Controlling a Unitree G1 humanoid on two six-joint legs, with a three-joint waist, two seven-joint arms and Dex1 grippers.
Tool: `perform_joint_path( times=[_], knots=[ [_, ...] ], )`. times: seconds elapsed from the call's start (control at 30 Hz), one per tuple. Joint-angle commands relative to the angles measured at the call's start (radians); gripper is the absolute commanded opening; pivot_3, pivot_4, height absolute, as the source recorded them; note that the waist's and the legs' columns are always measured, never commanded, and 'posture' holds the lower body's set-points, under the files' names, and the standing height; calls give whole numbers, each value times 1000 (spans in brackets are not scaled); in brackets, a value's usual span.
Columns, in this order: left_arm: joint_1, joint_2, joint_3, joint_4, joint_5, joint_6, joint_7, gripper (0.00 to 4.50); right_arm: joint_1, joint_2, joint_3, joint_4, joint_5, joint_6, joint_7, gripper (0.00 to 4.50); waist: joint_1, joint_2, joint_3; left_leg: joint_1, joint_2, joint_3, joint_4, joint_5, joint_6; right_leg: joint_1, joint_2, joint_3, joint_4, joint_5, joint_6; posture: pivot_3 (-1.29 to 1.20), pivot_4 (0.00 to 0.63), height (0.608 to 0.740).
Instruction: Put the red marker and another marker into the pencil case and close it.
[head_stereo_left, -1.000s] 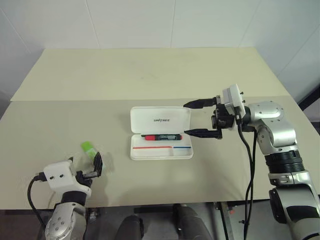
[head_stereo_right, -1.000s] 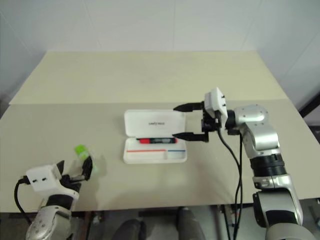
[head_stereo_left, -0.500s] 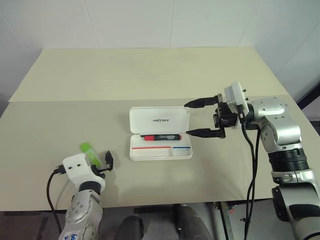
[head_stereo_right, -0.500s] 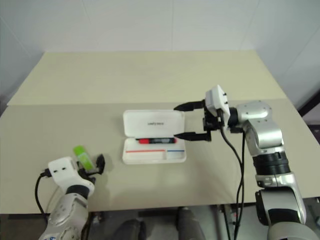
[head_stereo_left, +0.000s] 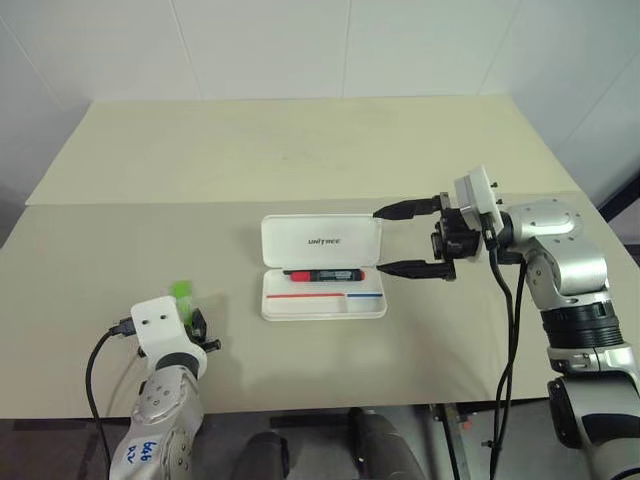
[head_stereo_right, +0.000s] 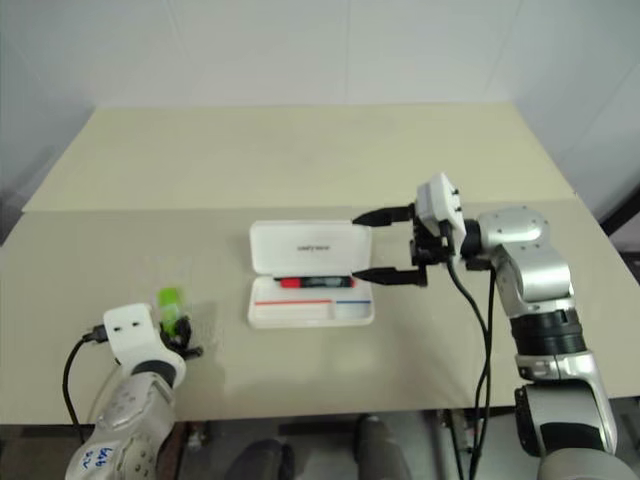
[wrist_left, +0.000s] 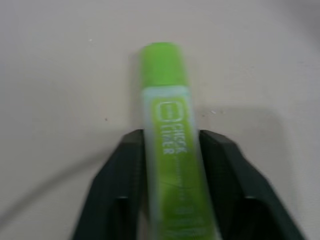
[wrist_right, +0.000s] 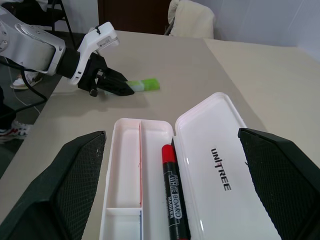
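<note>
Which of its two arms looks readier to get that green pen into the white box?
The left. Its pincer already has a finger on each side of the green highlighter. The right pincer hangs open beside the pencil case, far from the highlighter.

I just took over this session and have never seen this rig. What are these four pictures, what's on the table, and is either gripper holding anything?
This is a humanoid robot with two arms, each ending in a two-fingered black gripper. Two pictures look down from its head; the other two come from cameras on each wrist. On the beige table lies a white pencil case, lid open, with the red marker already inside. The left gripper has its fingers on either side of the green highlighter, which lies on the table; a firm grip is not certain. The right gripper hovers open beside the case, holding nothing.
</note>
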Motion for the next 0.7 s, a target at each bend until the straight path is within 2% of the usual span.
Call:
perform_joint_path(
  times=[0.03, 0.17, 0.33, 0.53, 0.7],
  knots=[
    [14, 3, 9, 33, 9, 63, -14, 1032, 10, -33, -25, -55, 35, 13, 30, 4500, 1, 0, 0, 0, 0, 0, 0, 0, 0, 0, 0, 0, 0, 0, 0, 0, 150, 740],
    [5, -3, 22, 31, -2, 65, -32, 1032, 23, -49, -17, -74, 52, 28, 55, 4500, 0, 1, 0, 1, 0, 0, 0, 0, 0, 1, 0, 0, 0, 0, 0, 0, 150, 740],
    [-17, 38, 58, 29, -5, 14, -81, 1032, 36, -60, -15, -105, 69, 40, 70, 4500, 2, 1, 0, 1, 0, 1, 0, 1, 0, 1, 1, 0, 0, 0, -1, 0, 150, 740],
    [-52, 111, 133, 26, -23, -147, -166, 1032, 64, -71, -30, -128, 72, 37, 47, 4500, 1, -2, 1, 0, 1, 1, 0, 2, 0, 0, 1, 0, -1, -2, -5, 0, 150, 740],
    [-131, 159, 202, 76, -113, -329, -287, 1032, 123, -80, -53, -152, 56, 16, -3, 4500, 14, -2, 1, -1, 1, 0, 0, 1, -1, -1, 0, -2, -1, -1, -3, 0, 150, 740]
  ],
)
